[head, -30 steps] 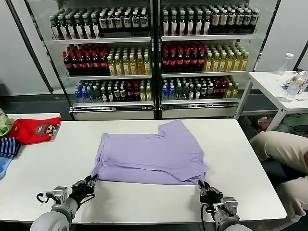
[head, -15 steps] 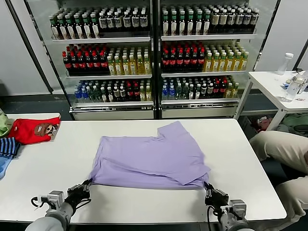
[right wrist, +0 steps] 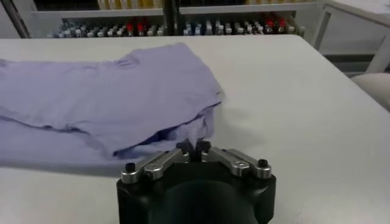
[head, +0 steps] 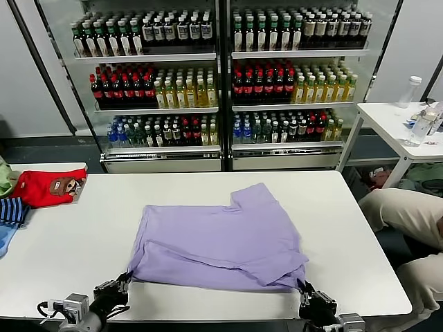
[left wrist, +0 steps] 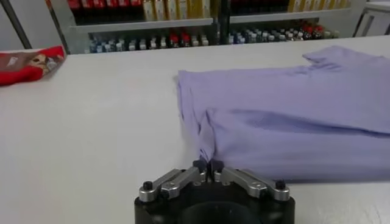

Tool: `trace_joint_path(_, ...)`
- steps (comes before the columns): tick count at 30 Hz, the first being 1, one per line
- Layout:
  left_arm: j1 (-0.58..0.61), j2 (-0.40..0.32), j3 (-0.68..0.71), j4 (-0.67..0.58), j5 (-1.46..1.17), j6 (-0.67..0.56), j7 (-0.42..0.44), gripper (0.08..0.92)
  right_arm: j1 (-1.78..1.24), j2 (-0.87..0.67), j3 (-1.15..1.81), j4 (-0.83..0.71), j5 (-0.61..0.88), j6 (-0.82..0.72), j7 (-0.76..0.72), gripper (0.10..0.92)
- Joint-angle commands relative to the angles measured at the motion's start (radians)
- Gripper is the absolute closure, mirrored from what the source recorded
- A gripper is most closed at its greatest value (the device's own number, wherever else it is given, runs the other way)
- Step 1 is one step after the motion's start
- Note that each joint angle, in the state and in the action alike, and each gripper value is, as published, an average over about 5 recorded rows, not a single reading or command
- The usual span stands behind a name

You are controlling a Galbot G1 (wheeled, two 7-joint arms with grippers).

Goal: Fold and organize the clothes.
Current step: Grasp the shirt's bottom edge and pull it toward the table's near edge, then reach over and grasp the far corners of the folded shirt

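My left gripper and right gripper clamped on folded lavender cotton T-shirt corners, near white counter front edge.

White bench in front. Behind it, 2 glass-door coolers packed with bottled drinks on 3 shelves each. Grey wall at left, second white table at right, dark floor below coolers.

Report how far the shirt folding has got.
Done: the shirt lies folded over on the table, one sleeve sticking out at the far edge. In hand: the left gripper and right gripper each pinch a near corner, at the table's near edge. Left: further folds and tidying; it is not yet compact.
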Motion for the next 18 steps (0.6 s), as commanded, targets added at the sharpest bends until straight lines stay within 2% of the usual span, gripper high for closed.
trace_joint_path(1, 0.000, 0.009, -0.109, -0.106, 0.021, 0.010, -0.018, 0.712, 0.011, -0.008, 0.054, 0.118, 0.016, -0.032, 0.002, 0.608)
trace_joint_path(3, -0.048, 0.015, -0.111, -0.104, 0.008, 0.011, -0.013, 0.651, 0.083, -0.017, 0.065, 0.122, 0.041, -0.050, 0.003, 0.557)
trace_joint_path(6, -0.168, 0.024, -0.069, -0.039, -0.007, 0.006, 0.022, 0.565, 0.273, -0.023, 0.047, 0.038, 0.070, -0.082, 0.015, 0.470)
trace_joint_path(10, -0.387, 0.027, 0.031, 0.132, 0.017, -0.026, 0.112, 0.452, 0.568, -0.013, -0.049, -0.171, 0.089, -0.102, 0.037, 0.357)
trace_joint_path(14, -0.580, 0.019, 0.124, 0.307, 0.057, -0.032, 0.154, 0.331, 0.811, 0.009, -0.161, -0.391, 0.088, -0.103, 0.037, 0.247)
trace_joint_path(18, -0.716, 0.003, 0.195, 0.475, 0.075, -0.031, 0.178, 0.225, 1.004, 0.059, -0.221, -0.612, 0.083, -0.102, 0.033, 0.206)
